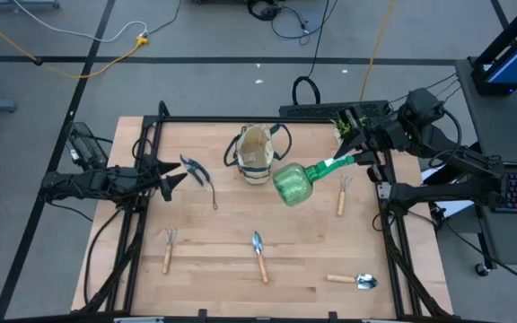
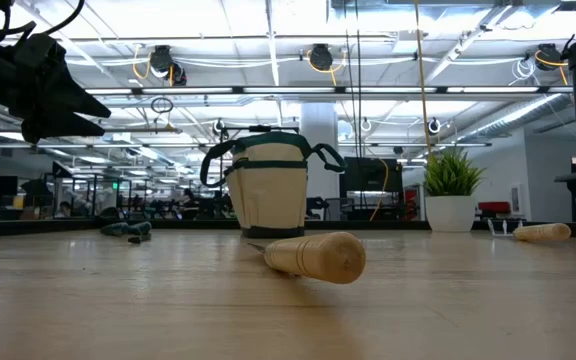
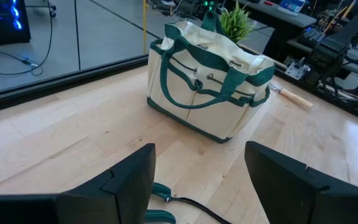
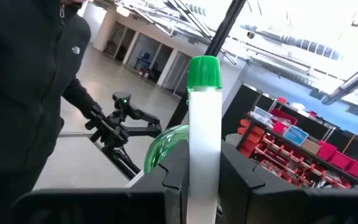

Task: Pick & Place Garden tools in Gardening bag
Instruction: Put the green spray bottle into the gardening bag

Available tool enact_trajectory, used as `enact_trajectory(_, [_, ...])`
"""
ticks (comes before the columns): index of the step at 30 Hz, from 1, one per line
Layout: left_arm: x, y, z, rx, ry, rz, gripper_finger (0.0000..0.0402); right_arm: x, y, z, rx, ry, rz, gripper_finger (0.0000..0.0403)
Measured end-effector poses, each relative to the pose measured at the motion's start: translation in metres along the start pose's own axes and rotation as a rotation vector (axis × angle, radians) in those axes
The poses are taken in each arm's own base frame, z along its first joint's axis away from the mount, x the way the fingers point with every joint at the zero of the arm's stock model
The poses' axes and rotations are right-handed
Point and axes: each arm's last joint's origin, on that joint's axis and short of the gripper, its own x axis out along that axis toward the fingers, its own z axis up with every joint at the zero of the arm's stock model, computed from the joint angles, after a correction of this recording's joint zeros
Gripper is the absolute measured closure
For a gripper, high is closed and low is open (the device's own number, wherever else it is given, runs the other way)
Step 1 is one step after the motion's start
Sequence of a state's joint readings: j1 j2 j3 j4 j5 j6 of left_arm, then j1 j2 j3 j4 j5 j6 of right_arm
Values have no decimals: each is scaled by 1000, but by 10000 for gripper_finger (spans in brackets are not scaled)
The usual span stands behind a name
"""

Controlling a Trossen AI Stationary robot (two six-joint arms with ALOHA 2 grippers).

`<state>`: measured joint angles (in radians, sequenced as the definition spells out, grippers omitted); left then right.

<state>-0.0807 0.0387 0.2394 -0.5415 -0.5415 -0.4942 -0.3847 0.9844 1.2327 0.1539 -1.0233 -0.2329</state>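
Now the right jaws (image 1: 359, 154) are clamped on the spray bottle (image 1: 294, 182), its long axis slanting down toward the bag (image 1: 257, 152) just beside it near the surface's far edge. Left jaws (image 1: 170, 176) hang apart over the shears (image 1: 199, 175).

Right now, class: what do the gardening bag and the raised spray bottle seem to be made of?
Gardening bag: probably matte beige canvas with green webbing trim; it shows seams and soft folds.
Spray bottle: likely glossy translucent green plastic; light passes through its body.
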Motion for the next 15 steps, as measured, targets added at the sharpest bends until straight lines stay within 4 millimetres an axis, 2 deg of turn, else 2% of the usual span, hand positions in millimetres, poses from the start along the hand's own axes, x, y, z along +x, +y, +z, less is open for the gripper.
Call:
enact_trajectory(9, [0, 0, 0, 0, 0, 0, 149, 0, -1, 0, 18, 4, -18, 359])
enact_trajectory(12, [0, 0, 0, 0, 0, 0, 149, 0, -4, -1, 100, 26, -144, 359])
enact_trajectory(15, [0, 0, 0, 0, 0, 0, 149, -1, -11, -4, 245, 43, -343, 359])
